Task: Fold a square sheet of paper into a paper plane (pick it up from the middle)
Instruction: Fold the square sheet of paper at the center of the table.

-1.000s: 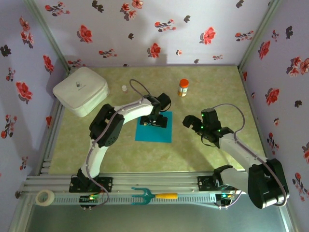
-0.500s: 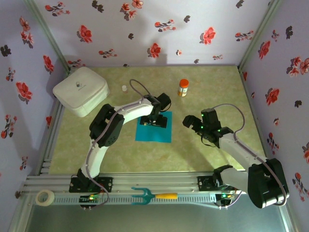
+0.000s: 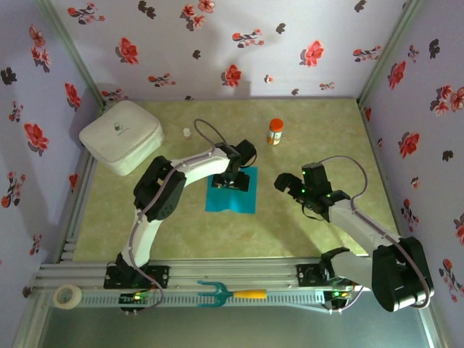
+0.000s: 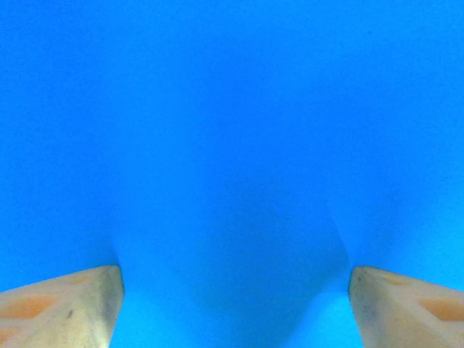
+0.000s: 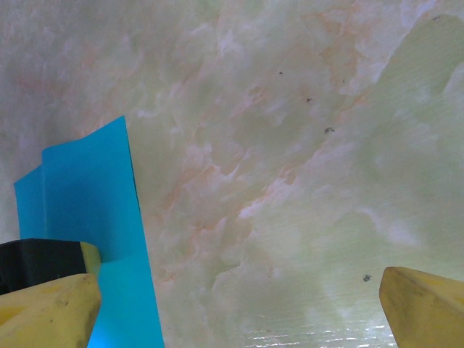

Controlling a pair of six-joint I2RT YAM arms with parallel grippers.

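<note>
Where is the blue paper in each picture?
Top external: the square sheet of paper lies in the middle, under the left fingers.
Left wrist: it spreads close behind the left fingers.
Right wrist: lower left, on the table.
Shared landmark: the green marbled table, in the top and right wrist views.

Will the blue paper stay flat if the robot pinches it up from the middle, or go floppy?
Probably floppy: the square sheet of paper looks very thin, and one edge seems to lift off the table. It likely weighs almost nothing. Between the fingertips of the left pincer it appears to bulge, so it may crease easily.
</note>
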